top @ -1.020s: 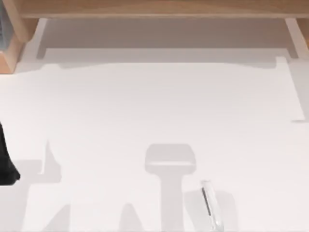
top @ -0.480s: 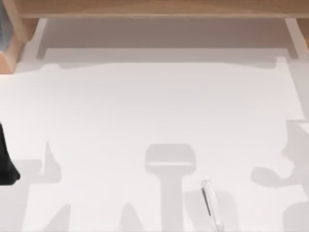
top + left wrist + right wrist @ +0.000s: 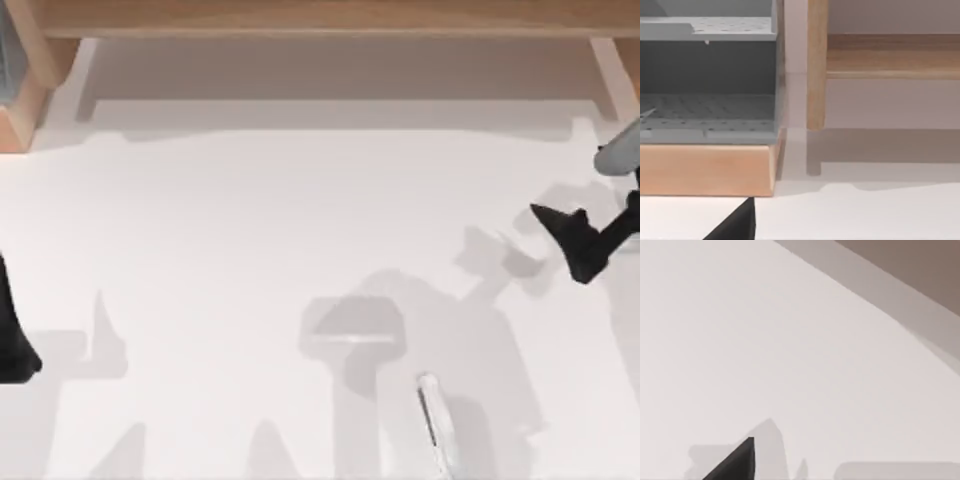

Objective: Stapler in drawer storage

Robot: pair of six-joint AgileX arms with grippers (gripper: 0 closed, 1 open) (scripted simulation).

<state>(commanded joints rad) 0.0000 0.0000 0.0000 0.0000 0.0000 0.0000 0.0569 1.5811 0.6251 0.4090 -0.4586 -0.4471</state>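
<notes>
The stapler (image 3: 436,425), a slim whitish bar with a dark line along one side, lies on the white table near the front edge, right of centre. My right gripper (image 3: 566,243) hovers open at the table's right side, well behind and to the right of the stapler, nothing between its dark fingers (image 3: 737,462). My left gripper (image 3: 12,335) is parked at the far left edge, open, one dark fingertip (image 3: 737,225) showing. The drawer unit (image 3: 707,107), grey perforated trays in a wooden frame, stands at the back left corner (image 3: 18,95).
A wooden shelf (image 3: 320,15) on light legs runs along the back of the table; one wooden post (image 3: 816,65) stands beside the drawer unit. Soft grey shadows lie across the table's front and middle.
My right arm has come into the top view from the right edge and moved toward the back. Its shadow now spreads over the table's middle. Stapler and left arm stayed put.
</notes>
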